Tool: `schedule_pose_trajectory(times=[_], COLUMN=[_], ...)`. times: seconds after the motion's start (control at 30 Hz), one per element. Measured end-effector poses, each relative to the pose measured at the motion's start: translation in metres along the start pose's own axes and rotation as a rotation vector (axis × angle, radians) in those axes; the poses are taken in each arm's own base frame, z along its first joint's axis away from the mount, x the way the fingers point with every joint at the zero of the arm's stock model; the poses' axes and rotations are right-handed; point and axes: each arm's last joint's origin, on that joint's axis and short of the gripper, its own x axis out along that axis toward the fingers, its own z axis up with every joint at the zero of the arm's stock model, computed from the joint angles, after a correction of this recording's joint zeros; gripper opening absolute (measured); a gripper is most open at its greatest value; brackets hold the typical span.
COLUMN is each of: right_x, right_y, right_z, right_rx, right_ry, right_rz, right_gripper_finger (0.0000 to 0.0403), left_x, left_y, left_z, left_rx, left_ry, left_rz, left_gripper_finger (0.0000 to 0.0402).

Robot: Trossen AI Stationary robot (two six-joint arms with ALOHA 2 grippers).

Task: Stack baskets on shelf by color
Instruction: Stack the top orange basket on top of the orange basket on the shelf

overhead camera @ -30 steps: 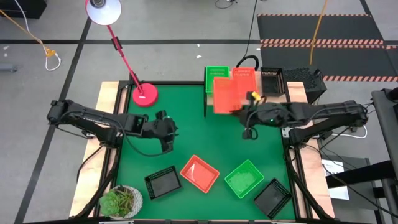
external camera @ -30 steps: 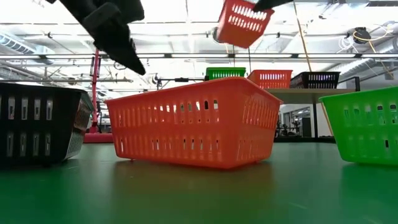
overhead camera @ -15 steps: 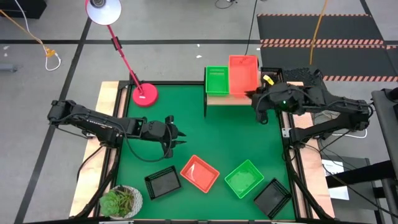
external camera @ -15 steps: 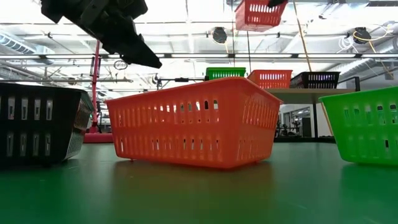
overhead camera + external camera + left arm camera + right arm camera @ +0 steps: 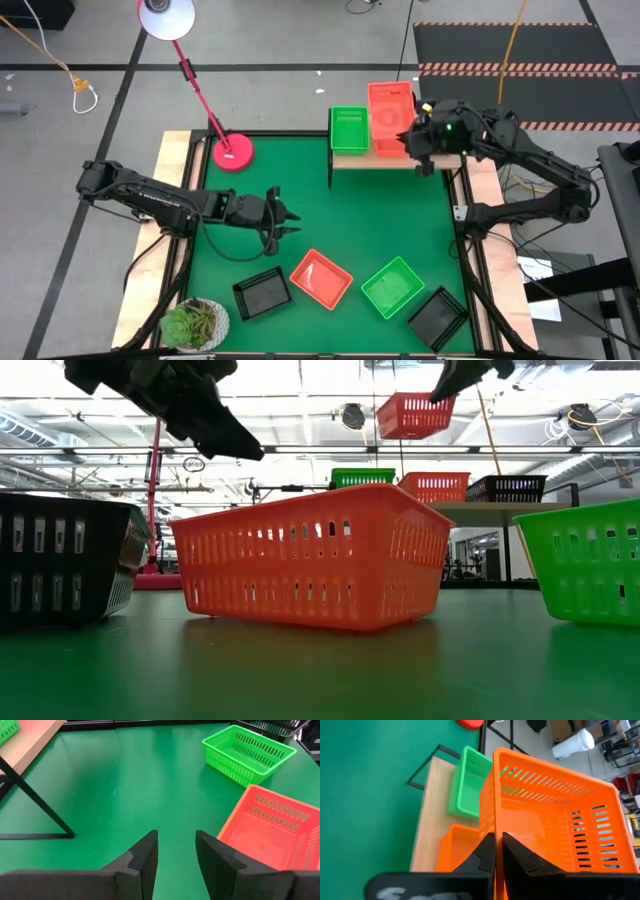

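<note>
My right gripper is shut on an orange basket, holding it in the air over the shelf at the table's far right. On the shelf stand a green basket, an orange one and a black one. On the table near the front lie a black basket, an orange basket, a green basket and another black one. My left gripper hovers open over the left middle of the table, with nothing between its fingers. My right gripper pinches one side wall of the orange basket at its rim, with one finger inside the basket and one outside. The fingers slant down at it from the table's right. The basket is lifted clear, open side up, above the orange basket on the shelf.
A red lamp base with its slanted stem stands at the far left. A potted plant sits at the near left corner. The shelf's black legs stand on the green table top, which is bare in the middle.
My right gripper has carried the orange basket up and toward the table's far right, from in front of the shelf to above it. The basket turned about and came nearly level. My left gripper tipped its fingers up from pointing down toward level, staying in place.
</note>
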Motion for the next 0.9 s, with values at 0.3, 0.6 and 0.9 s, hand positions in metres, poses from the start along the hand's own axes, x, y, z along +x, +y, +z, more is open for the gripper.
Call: schedule_pose_trajectory(times=[0.3,0.6,0.9], right_x=[0.018,0.036,0.051], right_y=[-0.011,-0.008,0.003], right_z=[-0.030,-0.052,-0.065], right_rx=[0.040,0.113,0.133], right_ry=[0.002,0.003,0.047], right_rz=[0.069,0.117,0.152], right_gripper_finger=[0.0007,0.0006,0.0011], left_x=[-0.001,-0.001,-0.001], left_y=[-0.005,-0.005,-0.005], left_z=[0.000,0.000,0.000], left_rx=[0.011,0.011,0.018], left_ry=[-0.001,-0.001,-0.001], left_rz=[-0.009,-0.009,-0.008], left_gripper_finger=[0.0133,0.0133,0.0133])
